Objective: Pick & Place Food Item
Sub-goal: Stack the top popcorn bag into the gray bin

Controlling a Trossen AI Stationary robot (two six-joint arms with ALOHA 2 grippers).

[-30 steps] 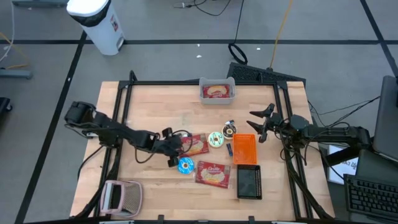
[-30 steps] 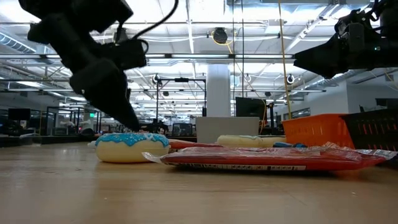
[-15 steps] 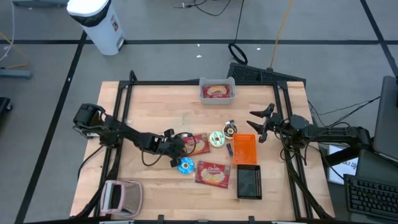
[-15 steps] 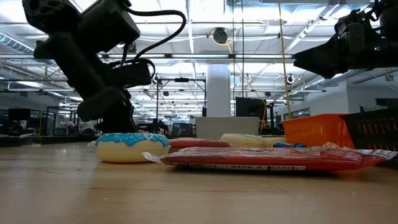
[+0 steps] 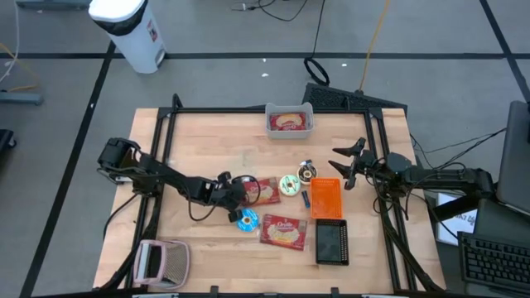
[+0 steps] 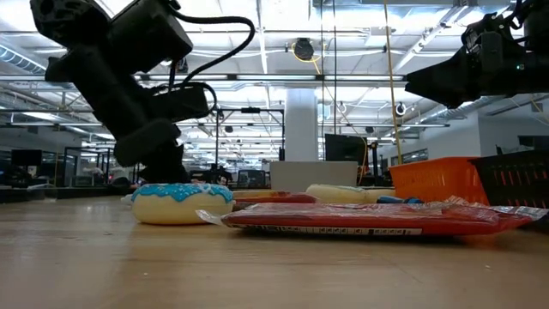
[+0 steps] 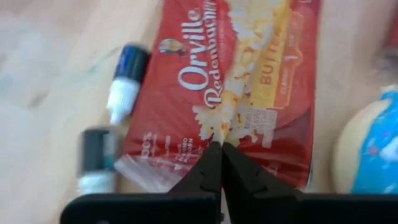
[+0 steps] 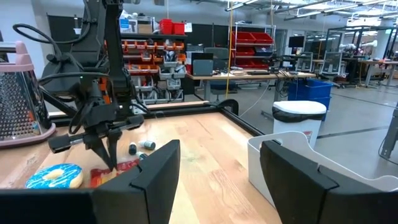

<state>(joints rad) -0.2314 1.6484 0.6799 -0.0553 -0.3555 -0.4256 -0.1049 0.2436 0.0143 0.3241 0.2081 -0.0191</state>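
Left gripper (image 5: 243, 192) sits low over the middle of the table (image 5: 207, 141) in the high view, at the near edge of a red popcorn packet (image 5: 262, 192), with a blue-iced doughnut (image 5: 247, 221) just beside it. A second popcorn packet (image 5: 284, 233) lies nearer the front edge, and a third rests in a grey bin (image 5: 290, 122) at the far edge. The right gripper (image 5: 346, 165) waits above the orange basket (image 5: 325, 199), next to a black basket (image 5: 331, 242).

From table height, the left arm comes down behind the doughnut (image 6: 181, 203); its fingertips are hidden there.

Through the left wrist camera, the fingers (image 7: 208, 168) are pressed together, their tips pinching the edge of the popcorn packet (image 7: 236, 81). Two small bottles (image 7: 124, 81) lie beside the packet.

Through the right wrist camera, that arm's fingers (image 8: 158, 171) stand spread, with nothing between them.
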